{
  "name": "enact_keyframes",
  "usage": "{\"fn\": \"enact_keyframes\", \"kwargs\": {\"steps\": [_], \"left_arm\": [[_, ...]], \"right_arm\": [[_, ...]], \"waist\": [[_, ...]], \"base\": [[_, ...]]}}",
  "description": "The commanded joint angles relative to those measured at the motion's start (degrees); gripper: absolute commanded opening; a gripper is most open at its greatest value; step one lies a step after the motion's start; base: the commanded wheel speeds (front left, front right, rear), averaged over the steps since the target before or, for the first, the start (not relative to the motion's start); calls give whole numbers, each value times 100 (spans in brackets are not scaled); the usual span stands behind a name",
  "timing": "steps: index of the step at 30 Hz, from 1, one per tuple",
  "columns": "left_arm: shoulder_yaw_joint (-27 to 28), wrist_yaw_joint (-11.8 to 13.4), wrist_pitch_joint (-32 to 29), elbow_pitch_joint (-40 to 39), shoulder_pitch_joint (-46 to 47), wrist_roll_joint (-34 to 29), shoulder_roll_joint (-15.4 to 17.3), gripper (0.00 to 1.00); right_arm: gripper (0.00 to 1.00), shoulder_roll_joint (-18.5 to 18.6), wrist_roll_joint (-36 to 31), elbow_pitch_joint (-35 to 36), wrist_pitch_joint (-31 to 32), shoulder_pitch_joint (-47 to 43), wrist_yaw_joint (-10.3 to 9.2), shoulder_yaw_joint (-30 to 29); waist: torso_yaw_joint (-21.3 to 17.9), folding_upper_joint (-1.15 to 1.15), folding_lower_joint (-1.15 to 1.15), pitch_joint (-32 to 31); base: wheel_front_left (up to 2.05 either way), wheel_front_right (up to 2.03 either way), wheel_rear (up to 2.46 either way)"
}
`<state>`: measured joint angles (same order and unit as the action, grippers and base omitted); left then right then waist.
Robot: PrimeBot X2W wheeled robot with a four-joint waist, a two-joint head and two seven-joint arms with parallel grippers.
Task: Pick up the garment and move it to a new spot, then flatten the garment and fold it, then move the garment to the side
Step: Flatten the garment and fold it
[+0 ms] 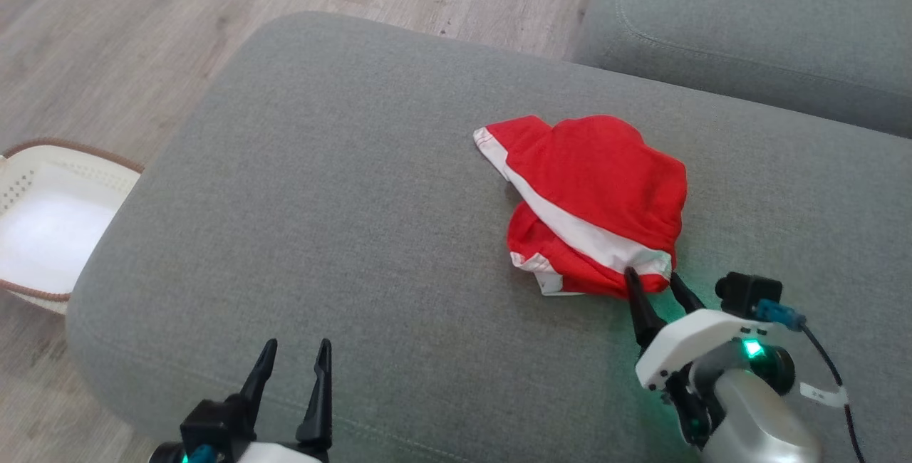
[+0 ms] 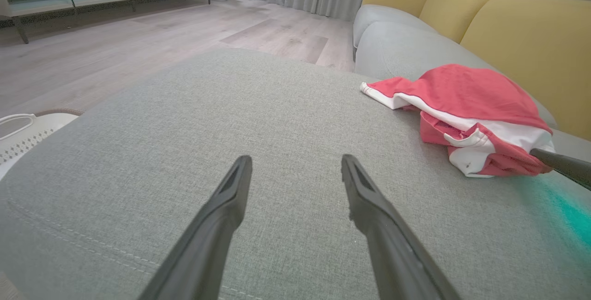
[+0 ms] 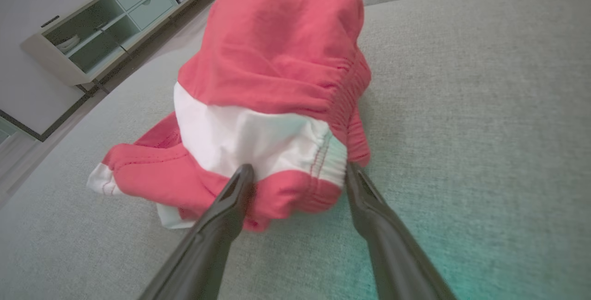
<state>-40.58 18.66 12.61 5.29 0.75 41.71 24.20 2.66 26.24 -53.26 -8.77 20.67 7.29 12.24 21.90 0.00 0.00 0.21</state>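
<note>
Status at this moment: the red shorts (image 1: 598,192) lie crumpled on the grey sofa cushion (image 1: 356,199), right of its centre and towards its far edge. A white band crosses them diagonally.

Right gripper (image 1: 650,275): I see both fingers spread wide at the near edge of the shorts. In the right wrist view, the gripper (image 3: 298,167) has the gathered waistband corner, white over red, lying between its two tips. The left-hand fingertip (image 3: 242,175) overlaps the fabric, while the other sits at the waistband's outer edge. The jaws aren't clamped, and the shorts (image 3: 277,37) rest on the cushion. I can't tell whether the tips press on the cloth.

Left gripper (image 1: 298,343): its fingers are parted and hold nothing. It's over the cushion's near edge, well apart from the shorts. In the left wrist view, the gripper (image 2: 295,158) points across bare fabric, with the shorts (image 2: 466,92) off to the right.

A white perforated basket (image 1: 21,185) stands on the wooden floor (image 1: 142,7) beside the cushion.
</note>
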Motion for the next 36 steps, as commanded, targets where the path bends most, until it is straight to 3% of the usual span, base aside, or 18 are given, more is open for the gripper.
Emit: {"fn": "enact_keyframes", "kwargs": {"steps": [1,8,10,12,13,19,28,36], "left_arm": [[188,10,53,-141,186,-20,58,100],[164,18,43,-149,187,-13,62,100],[159,21,37,-147,191,-10,62,100],[154,23,32,-143,200,-8,61,100],[152,24,31,-141,206,-7,60,100],[170,40,37,-113,203,14,72,100],[222,74,75,-130,91,65,95,100],[213,88,91,-176,30,80,86,100]], "right_arm": [[100,21,147,89,-149,352,20,252],[99,21,471,-20,-359,645,20,686],[45,21,557,-52,-382,725,20,804],[20,21,611,-114,-397,812,20,918],[0,21,635,-149,-406,855,20,966],[0,21,626,-144,-545,1037,20,1221],[0,21,595,942,-525,394,20,1907],[0,463,-63,1959,64,-684,20,946]], "waist": [[-17,0,0,7],[-62,0,0,24],[-80,0,0,29],[-97,0,0,31],[-105,0,0,32],[-215,0,0,0],[-710,0,0,-272],[-1119,0,0,-392]], "base": [[0,0,0],[0,0,0],[0,0,0],[0,0,0],[0,0,0],[0,0,0],[0,0,0],[0,0,0]]}}
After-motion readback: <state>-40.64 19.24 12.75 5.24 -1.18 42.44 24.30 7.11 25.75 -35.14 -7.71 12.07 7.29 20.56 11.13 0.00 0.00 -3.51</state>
